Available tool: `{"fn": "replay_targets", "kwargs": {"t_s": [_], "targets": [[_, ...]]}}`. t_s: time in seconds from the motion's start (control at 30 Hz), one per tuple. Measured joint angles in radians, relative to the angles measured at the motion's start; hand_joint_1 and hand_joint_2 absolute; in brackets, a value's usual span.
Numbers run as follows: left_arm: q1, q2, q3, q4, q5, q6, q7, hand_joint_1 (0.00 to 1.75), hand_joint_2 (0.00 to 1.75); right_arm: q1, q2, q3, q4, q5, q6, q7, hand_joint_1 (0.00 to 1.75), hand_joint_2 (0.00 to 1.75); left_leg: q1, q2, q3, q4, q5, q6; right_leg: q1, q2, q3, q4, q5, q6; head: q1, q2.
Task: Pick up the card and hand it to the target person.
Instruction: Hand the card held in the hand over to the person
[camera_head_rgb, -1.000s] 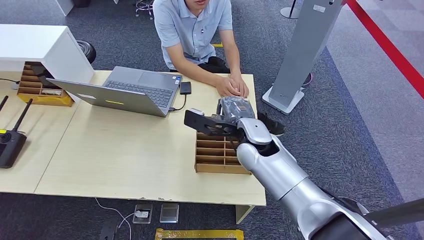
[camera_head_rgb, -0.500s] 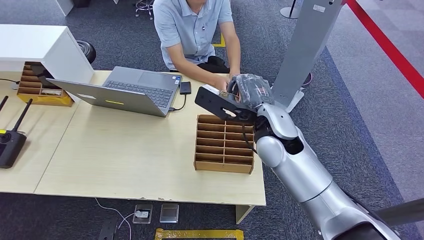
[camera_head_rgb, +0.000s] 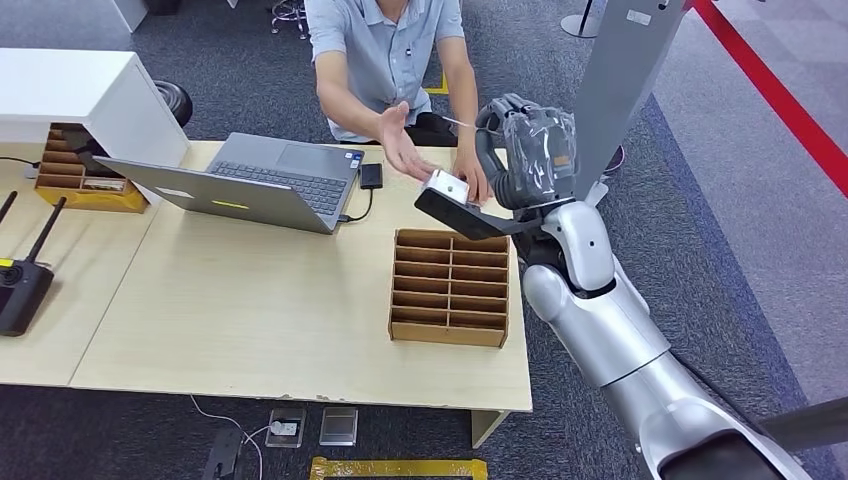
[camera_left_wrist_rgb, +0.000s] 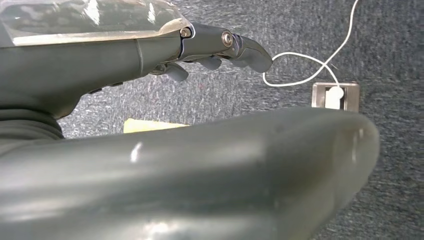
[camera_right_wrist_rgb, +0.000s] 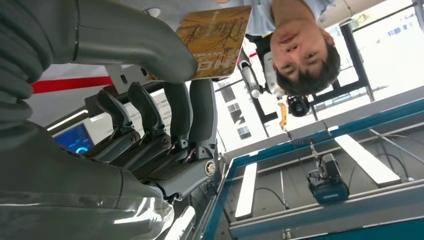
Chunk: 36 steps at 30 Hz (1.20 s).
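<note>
Gripping card (camera_right_wrist_rgb: 215, 40), right hand (camera_right_wrist_rgb: 155, 125) seen in wrist cam; left hand (camera_left_wrist_rgb: 210, 50) empty, fingers apart.

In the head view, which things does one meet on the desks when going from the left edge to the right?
Black radio with antennas → wooden sorter → open laptop → small black device → wooden divider box → right hand holding the card.

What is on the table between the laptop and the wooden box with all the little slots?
In the head view, only bare tabletop lies between the laptop and the slotted wooden box. The laptop's black cable and small black device sit just off that stretch, toward the person.
</note>
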Motion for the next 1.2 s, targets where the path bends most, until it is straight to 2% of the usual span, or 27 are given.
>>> {"fn": "replay_targets", "kwargs": {"t_s": [0.17, 0.5, 0.63, 0.67, 0.8, 1.07, 1.2], "targets": [[-0.003, 0.000, 0.000, 0.000, -0.005, 0.001, -0.001, 0.00, 0.00, -0.002, 0.015, -0.009, 0.111, 0.007, -0.050, -0.022, 1.50, 1.75, 0.000, 0.000, 0.000, 0.000, 0.000, 0.000, 0.000, 0.000, 0.000, 0.000, 0.000, 0.000, 0.000, 0.000], [-0.004, 0.000, 0.000, 0.000, -0.006, 0.001, -0.002, 0.00, 0.00, -0.015, 0.048, -0.016, 0.234, -0.001, -0.056, -0.029, 1.50, 1.75, 0.000, 0.000, 0.000, 0.000, 0.000, 0.000, 0.000, 0.000, 0.000, 0.000, 0.000, 0.000, 0.000, 0.000], [-0.003, 0.000, 0.000, 0.000, -0.003, 0.001, -0.002, 0.00, 1.75, -0.016, 0.058, -0.016, 0.256, -0.003, -0.056, -0.029, 0.00, 1.75, 0.000, 0.000, 0.000, 0.000, 0.000, 0.000, 0.000, 0.000, 0.000, 0.000, 0.000, 0.000, 0.000, 0.000], [-0.003, 0.000, 0.000, 0.000, -0.002, 0.001, -0.002, 0.00, 1.75, -0.016, 0.061, -0.016, 0.260, -0.005, -0.056, -0.030, 0.00, 1.75, 0.000, 0.000, 0.000, 0.000, 0.000, 0.000, 0.000, 0.000, 0.000, 0.000, 0.000, 0.000, 0.000, 0.000], [-0.003, 0.000, 0.000, 0.000, -0.001, -0.005, -0.010, 0.00, 0.00, -0.016, 0.068, -0.017, 0.275, -0.012, -0.059, -0.032, 0.00, 1.75, 0.000, 0.000, 0.000, 0.000, 0.000, 0.000, 0.000, 0.000, 0.000, 0.000, 0.000, 0.000, 0.000, 0.000], [-0.001, 0.001, 0.000, 0.000, 0.015, 0.001, -0.014, 0.00, 0.00, -0.016, 0.075, -0.021, 0.294, -0.048, -0.065, -0.048, 0.00, 1.75, 0.000, 0.000, 0.000, 0.000, 0.000, 0.000, 0.000, 0.000, 0.000, 0.000, 0.000, 0.000, 0.000, 0.000], [0.000, 0.001, 0.000, 0.000, 0.023, 0.003, -0.014, 0.00, 0.00, -0.011, 0.078, -0.033, 0.291, -0.127, -0.052, -0.083, 0.00, 1.75, 0.000, 0.000, 0.000, 0.000, 0.000, 0.000, 0.000, 0.000, 0.000, 0.000, 0.000, 0.000, 0.000, 0.000]]}}
